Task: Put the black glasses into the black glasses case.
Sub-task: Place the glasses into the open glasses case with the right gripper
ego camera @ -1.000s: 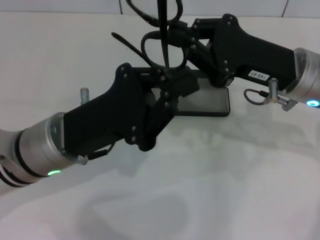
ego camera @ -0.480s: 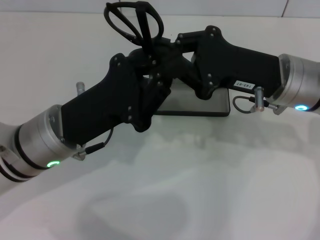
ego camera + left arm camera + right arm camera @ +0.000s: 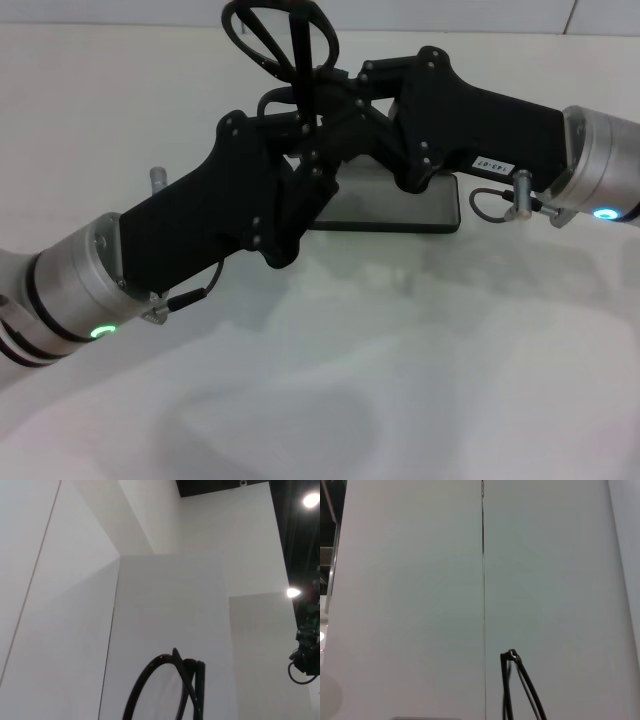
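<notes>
Head view: both grippers, left [image 3: 305, 150] and right [image 3: 345, 100], jaws hidden, meet under the black glasses [image 3: 280, 35] above the black glasses case [image 3: 400, 205].

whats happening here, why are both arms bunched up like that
Both arms meet over the middle of the white table, holding the black glasses up in the air between them. The left pincer and the right pincer come together just below the frames, which stick up with the temple arms folded in. The black glasses case lies on the table right beneath them, mostly hidden by the arms. The glasses are not in the case yet.
</notes>
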Available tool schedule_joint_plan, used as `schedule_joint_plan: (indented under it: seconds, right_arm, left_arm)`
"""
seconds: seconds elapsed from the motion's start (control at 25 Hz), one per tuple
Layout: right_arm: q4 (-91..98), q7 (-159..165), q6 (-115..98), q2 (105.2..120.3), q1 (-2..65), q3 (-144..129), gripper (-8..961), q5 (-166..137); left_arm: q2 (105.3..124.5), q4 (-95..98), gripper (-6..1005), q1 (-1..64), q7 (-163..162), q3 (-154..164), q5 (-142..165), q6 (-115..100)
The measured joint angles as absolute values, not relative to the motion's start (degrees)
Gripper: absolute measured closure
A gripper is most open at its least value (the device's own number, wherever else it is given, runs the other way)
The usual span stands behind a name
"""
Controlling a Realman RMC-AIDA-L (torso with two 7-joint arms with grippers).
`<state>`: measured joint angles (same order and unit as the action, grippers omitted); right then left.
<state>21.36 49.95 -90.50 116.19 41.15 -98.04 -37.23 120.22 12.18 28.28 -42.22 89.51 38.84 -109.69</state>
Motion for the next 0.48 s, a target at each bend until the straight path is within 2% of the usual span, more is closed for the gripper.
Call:
schedule_joint_plan:
  seconds: [0.28, 0.48]
  right_arm:
    - [21.6, 48.1, -87.3, 115.83, 39.5, -96.8, 910, -37.3]
    - [22.5, 47.4, -81.4, 114.33, 38.2, -96.5, 908, -39.5]
  left_arm:
    - [119.76, 12.3, 941, 27.7, -42.2, 89.4, 39.2, -111.0]
    - [118.13, 13.0, 940, 25.4, -41.9, 88.6, 38.8, -113.2]
